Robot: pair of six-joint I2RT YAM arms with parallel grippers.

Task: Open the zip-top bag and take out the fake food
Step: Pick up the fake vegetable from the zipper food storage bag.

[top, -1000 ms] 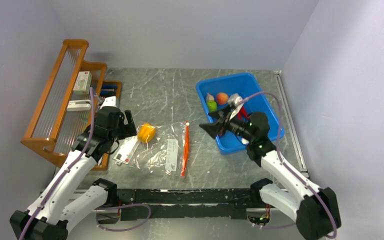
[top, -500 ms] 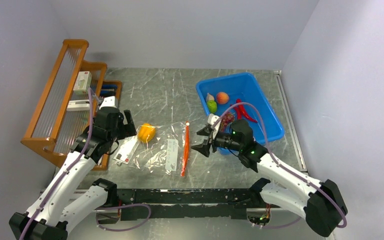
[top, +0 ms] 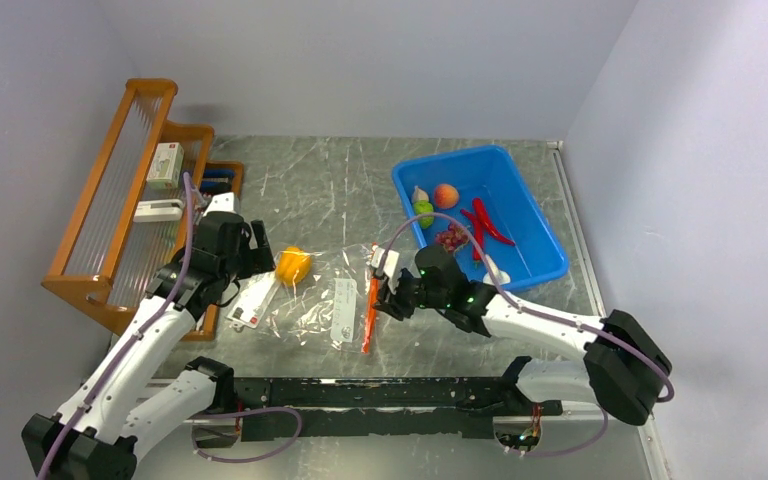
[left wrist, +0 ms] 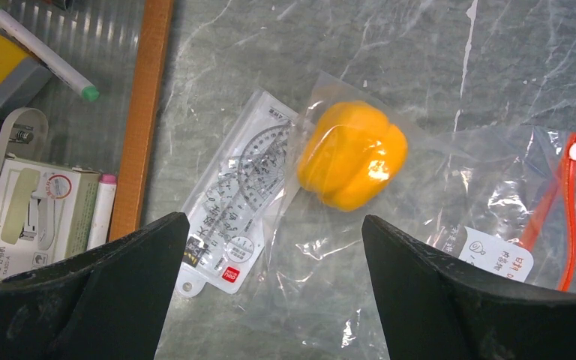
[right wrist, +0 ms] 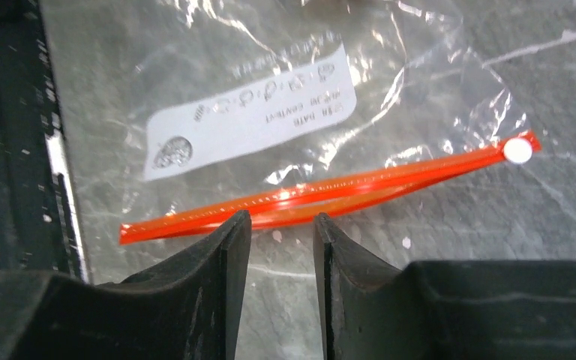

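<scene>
The zip-top bag (top: 325,295) lies flat mid-table, with its orange-red zip strip (top: 370,300) on the right and a white label (right wrist: 251,120). An orange-yellow bell pepper (top: 293,266) sits inside its left end and shows in the left wrist view (left wrist: 352,154). My right gripper (top: 385,295) is low, right at the zip strip (right wrist: 330,195); its jaws stand a narrow gap apart with nothing between them (right wrist: 281,217). My left gripper (top: 250,250) is wide open above the bag's left part (left wrist: 274,225). Garlic (top: 419,194), lime (top: 424,211), peach (top: 445,195), chillies (top: 485,222) and grapes (top: 450,238) lie in the bin.
The blue bin (top: 530,215) stands at the back right. A wooden rack (top: 125,200) with stationery fills the left side. A flat clear ruler with a protractor on it lies partly under the bag's left edge, beside the rack's rail (left wrist: 139,120).
My right arm has swung left from over the blue bin down to the zip strip, and its jaws have narrowed. The left arm has barely moved.
</scene>
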